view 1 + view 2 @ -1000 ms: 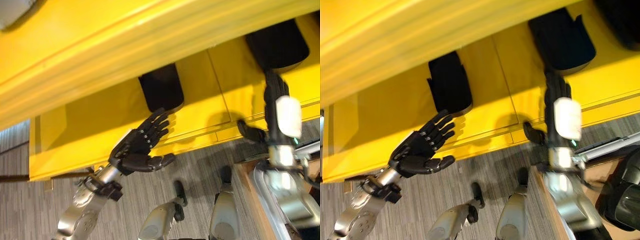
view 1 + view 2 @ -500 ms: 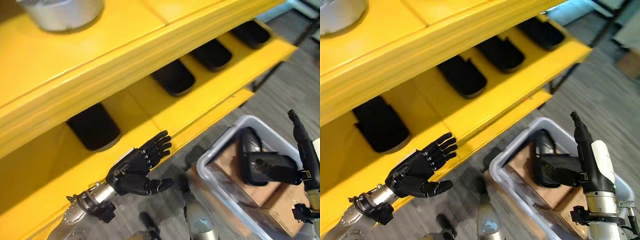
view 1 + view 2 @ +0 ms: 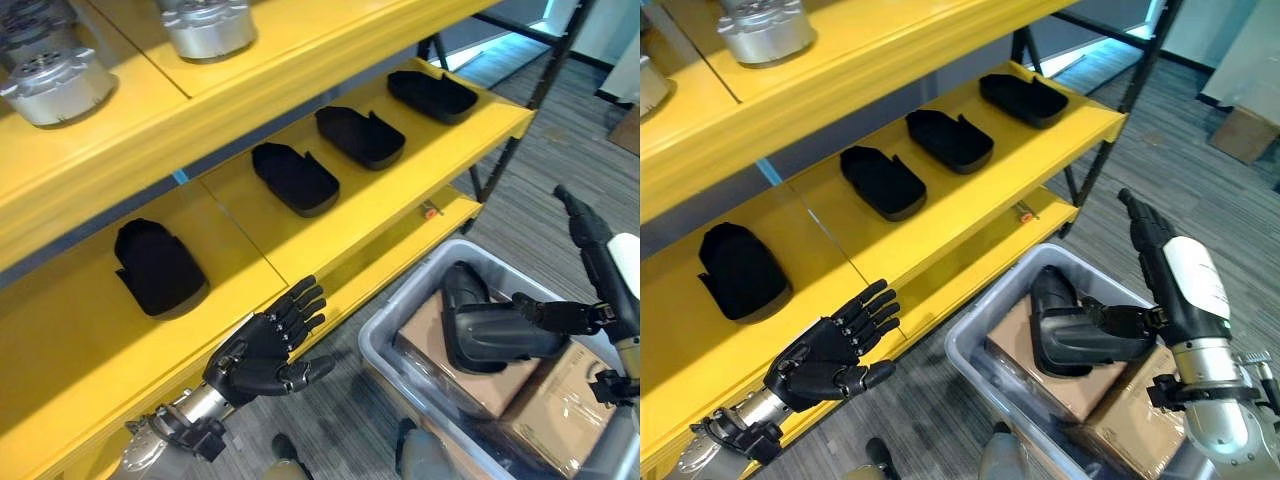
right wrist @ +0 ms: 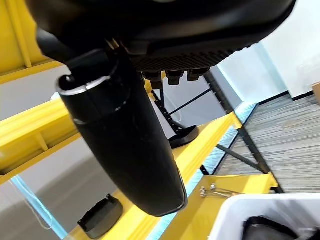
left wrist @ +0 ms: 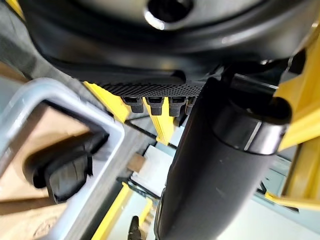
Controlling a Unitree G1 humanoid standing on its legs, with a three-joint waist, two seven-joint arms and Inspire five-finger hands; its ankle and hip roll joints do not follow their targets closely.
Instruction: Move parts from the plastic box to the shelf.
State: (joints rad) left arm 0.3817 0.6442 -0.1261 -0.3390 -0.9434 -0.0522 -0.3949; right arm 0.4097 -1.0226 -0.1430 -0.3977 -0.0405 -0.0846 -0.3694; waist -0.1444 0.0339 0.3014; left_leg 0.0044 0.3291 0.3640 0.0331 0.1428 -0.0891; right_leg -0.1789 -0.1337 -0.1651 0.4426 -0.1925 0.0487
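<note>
The left eye view showed a yellow shelf (image 3: pixel 470 120) running across the top, with a grey plastic box (image 3: pixel 395 305) on the floor below and to the right of it. Four black parts lay in a row on the middle shelf board: one (image 3: pixel 155 265) at the near end, one (image 3: pixel 293 177) past it, a third (image 3: pixel 359 136) further along, and a fourth (image 3: pixel 432 94) at the far end, each well apart from the next. At least three silver metal parts (image 3: pixel 205 25) sat on the board above.

Inside the plastic box, two more black parts (image 3: pixel 465 325) rested on top of a brown cardboard box (image 3: pixel 465 375), with a second cardboard box (image 3: pixel 555 415) beside it.

The left hand (image 3: pixel 262 350) hung in front of the shelf's lower edge, just below the near black part. Its fingers were straight and spread, the thumb stuck out to the side, and it held nothing.

The right hand (image 3: pixel 1170 275) was above the far side of the plastic box, fingers stretched out straight and pointing away from the robot. Its thumb (image 3: pixel 1120 320) reached across towards the black parts in the box, and I could not tell whether it was touching. In the right wrist view the fingers ran straight out over the shelf, with nothing between them and the thumb (image 4: pixel 130 145).
</note>
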